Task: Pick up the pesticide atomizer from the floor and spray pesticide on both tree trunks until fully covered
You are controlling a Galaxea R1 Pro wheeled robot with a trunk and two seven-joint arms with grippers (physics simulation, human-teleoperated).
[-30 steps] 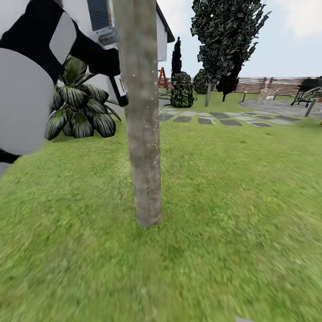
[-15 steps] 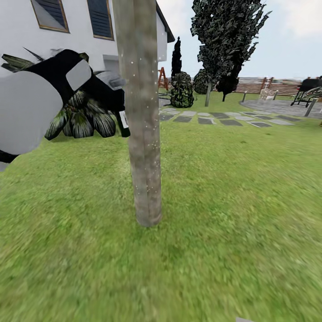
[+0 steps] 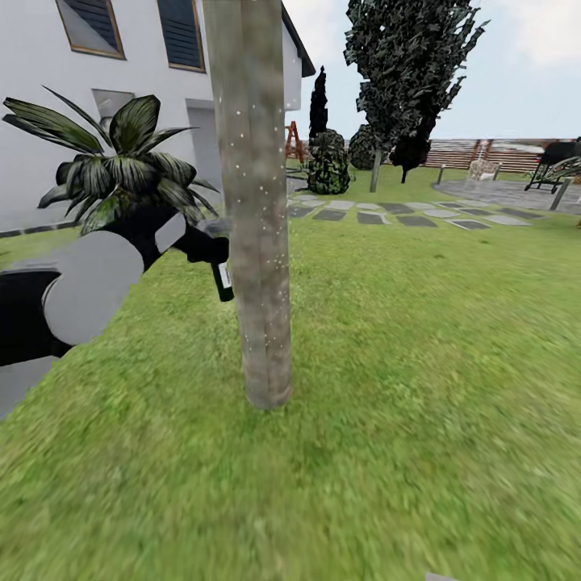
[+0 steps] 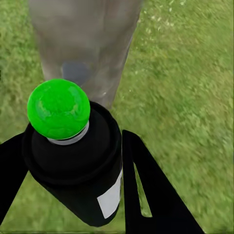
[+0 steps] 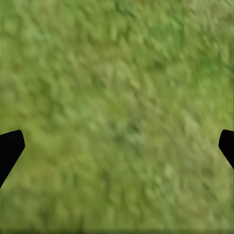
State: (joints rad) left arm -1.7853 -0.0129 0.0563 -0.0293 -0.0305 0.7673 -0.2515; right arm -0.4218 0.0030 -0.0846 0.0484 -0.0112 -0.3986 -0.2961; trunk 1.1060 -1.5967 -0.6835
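At frame centre-left, the left end effector [image 3: 211, 248] is gripping the slim black pesticide atomizer [image 3: 223, 278] beside the speckled grey-brown tree trunk [image 3: 257, 242]; a spiky dark-green palm [image 3: 121, 173] is standing behind. The right end effector's [image 5: 117, 146] fingertips are spread wide over grass.

Left arm [image 3: 89, 290] is reaching forward at about mid height, its gripper [image 4: 73, 161] clamped tight. Right gripper's fingertips [image 5: 9, 148] are spread wide, pointing down.
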